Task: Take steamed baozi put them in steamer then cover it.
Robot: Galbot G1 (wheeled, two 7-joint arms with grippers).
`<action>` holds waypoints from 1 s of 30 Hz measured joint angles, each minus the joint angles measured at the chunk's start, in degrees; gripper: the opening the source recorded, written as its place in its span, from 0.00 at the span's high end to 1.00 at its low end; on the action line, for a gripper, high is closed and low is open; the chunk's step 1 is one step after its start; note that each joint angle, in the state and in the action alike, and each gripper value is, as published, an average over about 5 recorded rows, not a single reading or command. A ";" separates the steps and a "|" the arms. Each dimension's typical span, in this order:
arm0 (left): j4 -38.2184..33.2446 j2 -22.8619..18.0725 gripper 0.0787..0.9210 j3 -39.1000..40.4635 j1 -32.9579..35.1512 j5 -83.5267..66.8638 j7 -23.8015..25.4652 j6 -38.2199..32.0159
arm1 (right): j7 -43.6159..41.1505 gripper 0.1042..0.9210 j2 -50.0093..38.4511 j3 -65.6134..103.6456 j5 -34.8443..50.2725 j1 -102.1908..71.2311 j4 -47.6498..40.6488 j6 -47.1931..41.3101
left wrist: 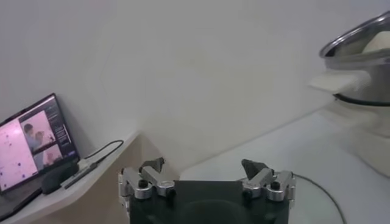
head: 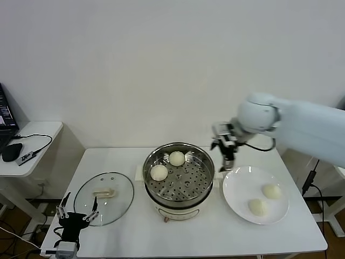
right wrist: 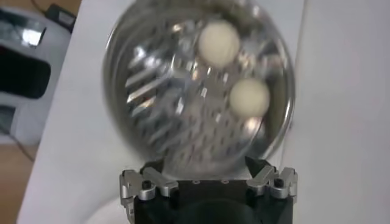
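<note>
The steamer point(head: 200, 190) stands at the table's middle, uncovered, with two baozi on its perforated tray: one at the back point(head: 177, 158) and one at the left point(head: 158, 172). Both show in the right wrist view point(right wrist: 219, 41) point(right wrist: 248, 97). Two more baozi point(head: 271, 191) point(head: 258, 206) lie on the white plate point(head: 236, 186) to the right. The glass cover point(head: 123, 200) lies flat on the table at the left. My right gripper point(head: 225, 156) hangs open and empty between steamer and plate; it also shows in its wrist view point(right wrist: 206, 165). My left gripper point(head: 75, 215) is open, parked at the front left by the cover.
A low white side table point(head: 40, 132) with a mouse and cable stands left of the work table; a laptop point(left wrist: 33, 140) sits on it. The wall rises just behind the table. The steamer's side handle point(left wrist: 341, 79) shows in the left wrist view.
</note>
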 measured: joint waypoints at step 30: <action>1.19 -1.13 0.12 -0.80 1.44 1.14 -0.28 0.05 | -0.43 0.12 -14.68 25.77 -24.07 -42.60 -5.14 11.88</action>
